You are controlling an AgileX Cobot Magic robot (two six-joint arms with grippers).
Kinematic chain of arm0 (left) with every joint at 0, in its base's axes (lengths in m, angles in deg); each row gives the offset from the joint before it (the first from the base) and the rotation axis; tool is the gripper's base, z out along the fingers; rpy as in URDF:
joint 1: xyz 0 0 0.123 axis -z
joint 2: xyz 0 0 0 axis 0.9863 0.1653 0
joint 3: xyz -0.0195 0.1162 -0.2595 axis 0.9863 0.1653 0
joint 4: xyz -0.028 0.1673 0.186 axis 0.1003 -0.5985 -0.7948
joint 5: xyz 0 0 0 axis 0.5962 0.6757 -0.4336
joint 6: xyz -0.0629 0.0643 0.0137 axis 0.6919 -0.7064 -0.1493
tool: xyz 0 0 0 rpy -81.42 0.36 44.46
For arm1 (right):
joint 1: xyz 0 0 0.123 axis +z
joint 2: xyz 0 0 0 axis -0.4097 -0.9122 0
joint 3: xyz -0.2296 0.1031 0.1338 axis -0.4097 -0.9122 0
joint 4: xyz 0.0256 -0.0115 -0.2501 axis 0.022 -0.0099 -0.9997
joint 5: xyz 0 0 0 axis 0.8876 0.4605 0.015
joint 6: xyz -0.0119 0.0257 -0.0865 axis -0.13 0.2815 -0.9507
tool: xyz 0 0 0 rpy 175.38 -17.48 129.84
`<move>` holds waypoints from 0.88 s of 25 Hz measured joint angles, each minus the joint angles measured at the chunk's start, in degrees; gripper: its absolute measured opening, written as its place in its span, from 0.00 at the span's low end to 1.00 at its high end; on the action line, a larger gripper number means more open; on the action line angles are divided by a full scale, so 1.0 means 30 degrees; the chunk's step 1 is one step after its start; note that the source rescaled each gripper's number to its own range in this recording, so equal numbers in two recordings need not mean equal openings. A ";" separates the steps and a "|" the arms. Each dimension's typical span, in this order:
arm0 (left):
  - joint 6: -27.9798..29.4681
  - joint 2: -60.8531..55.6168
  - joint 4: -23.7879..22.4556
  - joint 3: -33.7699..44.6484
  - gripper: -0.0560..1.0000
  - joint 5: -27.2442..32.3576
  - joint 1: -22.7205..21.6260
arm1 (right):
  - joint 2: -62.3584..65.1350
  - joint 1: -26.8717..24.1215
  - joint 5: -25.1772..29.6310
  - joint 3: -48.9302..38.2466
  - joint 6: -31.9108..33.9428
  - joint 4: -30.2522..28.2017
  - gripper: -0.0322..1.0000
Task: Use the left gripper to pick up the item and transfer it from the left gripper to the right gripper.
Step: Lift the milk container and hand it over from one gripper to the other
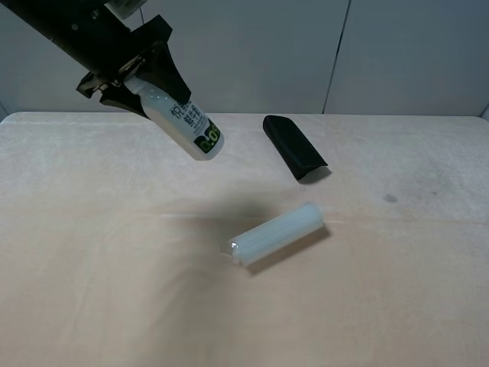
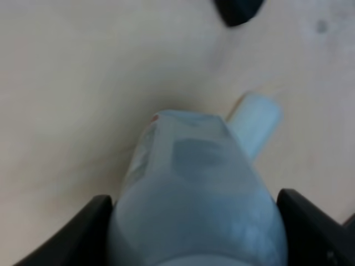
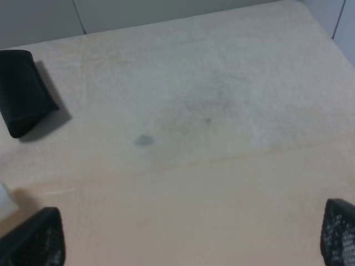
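Note:
The white bottle with dark characters and a green-black mark near its base hangs tilted in the air at the upper left, base pointing down and right. My left gripper is shut on its cap end. In the left wrist view the bottle fills the space between the two black fingers. My right gripper is out of the exterior view. In the right wrist view its two fingertips stand wide apart over bare table, open and empty.
A translucent pale cylinder lies mid-table, below and right of the bottle; it also shows in the left wrist view. A black flat case lies behind it and shows in the right wrist view. The tan table has a small dark spot.

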 joint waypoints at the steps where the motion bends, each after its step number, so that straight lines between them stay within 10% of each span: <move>1: -0.0215 0.0038 0.0442 0.0000 0.08 -0.0139 0.0157 | 0.0000 0.0000 0.0000 0.0000 0.0000 0.0000 1.00; 22: -0.6014 0.2618 0.9874 0.0000 0.08 0.1098 0.2025 | 0.0000 0.0000 -0.0006 0.0000 0.0000 0.0000 1.00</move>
